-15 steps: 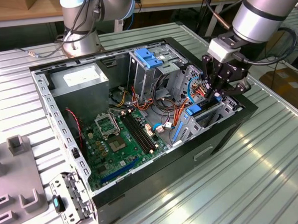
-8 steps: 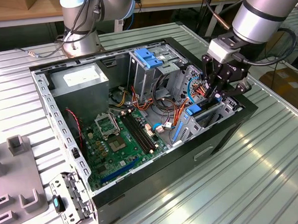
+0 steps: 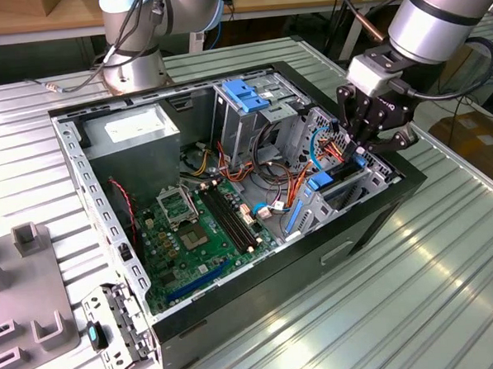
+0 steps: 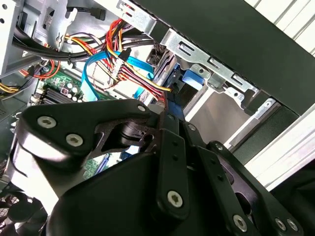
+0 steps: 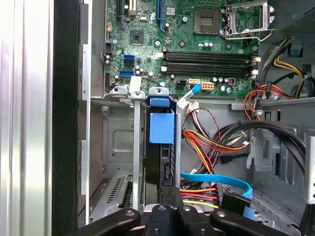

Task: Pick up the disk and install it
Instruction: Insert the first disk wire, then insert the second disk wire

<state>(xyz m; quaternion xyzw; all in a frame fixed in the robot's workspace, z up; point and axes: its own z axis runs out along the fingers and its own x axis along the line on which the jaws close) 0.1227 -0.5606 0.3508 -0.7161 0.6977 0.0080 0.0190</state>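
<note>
The disk [image 5: 161, 129] stands on edge in the drive bay [image 5: 110, 147] at the corner of the open computer case [image 3: 372, 219]; its blue carrier shows between the bay's metal rails. In the exterior view the disk [image 3: 342, 169] lies partly sunk in the bay at the case's right end. My gripper [image 3: 362, 145] hangs right over it. In the second wrist view my gripper [image 4: 169, 112] is closed, its black fingers [image 4: 173, 129] pinching the thin blue rail edge. The first wrist view has my gripper [image 5: 169, 199] on the disk's near end.
Bundles of red, yellow, black and blue cables [image 5: 216, 142] crowd the bay's side. The green motherboard [image 3: 199, 228] covers the case floor. A tall metal cage with a blue latch [image 3: 246, 93] and a grey box with a white label [image 3: 136, 124] stand behind. A grey fixture [image 3: 28, 278] sits on the table.
</note>
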